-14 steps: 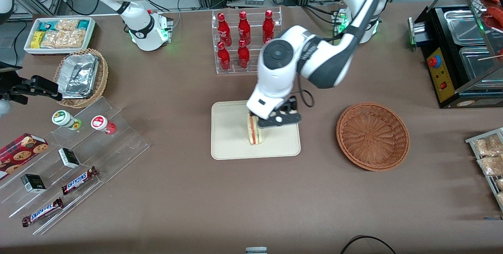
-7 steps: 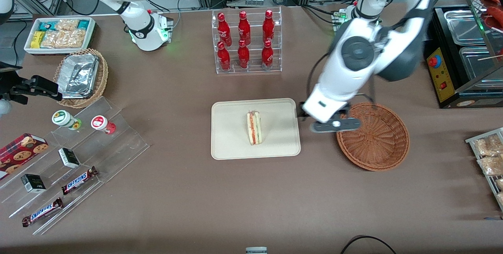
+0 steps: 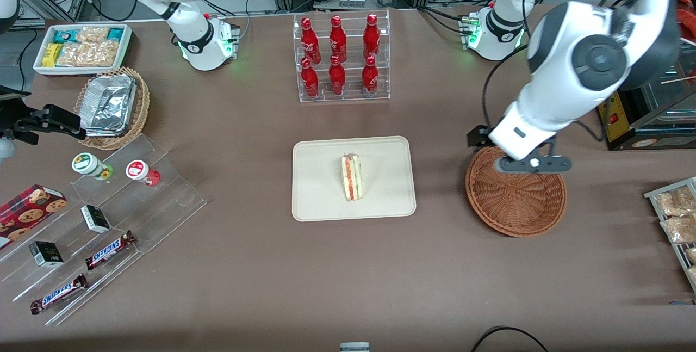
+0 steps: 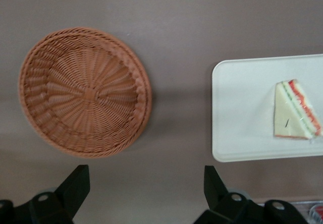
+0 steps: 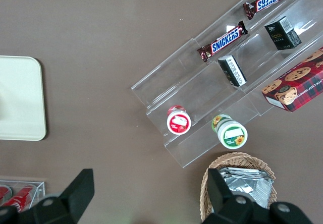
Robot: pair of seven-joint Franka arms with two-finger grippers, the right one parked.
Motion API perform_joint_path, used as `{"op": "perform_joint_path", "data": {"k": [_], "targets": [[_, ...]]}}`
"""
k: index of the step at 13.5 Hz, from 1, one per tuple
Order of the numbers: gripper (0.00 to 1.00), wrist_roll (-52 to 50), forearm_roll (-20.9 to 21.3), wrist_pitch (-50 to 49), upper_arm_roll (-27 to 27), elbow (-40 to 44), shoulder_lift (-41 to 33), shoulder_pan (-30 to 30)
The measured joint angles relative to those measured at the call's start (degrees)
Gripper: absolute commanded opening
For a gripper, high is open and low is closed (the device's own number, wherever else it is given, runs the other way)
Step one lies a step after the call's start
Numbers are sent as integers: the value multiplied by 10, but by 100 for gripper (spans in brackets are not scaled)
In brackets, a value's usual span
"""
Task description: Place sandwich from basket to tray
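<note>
The sandwich (image 3: pixel 352 178) (image 4: pixel 295 110), a pale wedge with red and green layers, lies on the cream tray (image 3: pixel 304 205) (image 4: pixel 237 133) in the middle of the table, with nothing touching it. The reddish-brown wicker basket (image 3: pixel 516 205) (image 4: pixel 83 90) sits beside the tray toward the working arm's end and holds nothing. My gripper (image 3: pixel 530 164) (image 4: pixel 145 183) hangs open above the basket's rim, well apart from the sandwich, with only tablecloth between its fingers. A corner of the tray (image 5: pixel 20 98) also shows in the right wrist view.
A clear rack of red bottles (image 3: pixel 340 58) stands farther from the camera than the tray. A black appliance (image 3: pixel 636 69) and a rack of packets (image 3: pixel 677 216) are near the basket. A foil-filled tan basket (image 3: pixel 114 107) and an acrylic snack display (image 3: pixel 109 221) lie toward the parked arm's end.
The gripper has let go of the sandwich on the tray and swung away toward the working arm's end, ending above the basket. The sandwich has stayed where it was set.
</note>
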Motion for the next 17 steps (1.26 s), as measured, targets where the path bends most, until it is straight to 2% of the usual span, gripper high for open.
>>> {"op": "perform_joint_path", "data": {"k": [4, 8, 12, 17], "targets": [[100, 20, 0, -28, -9, -20, -38, 37], [100, 21, 0, -78, -67, -24, -66, 104], [100, 26, 0, -123, -68, -12, -89, 126], [100, 86, 0, -182, -44, 10, -114, 142]]}}
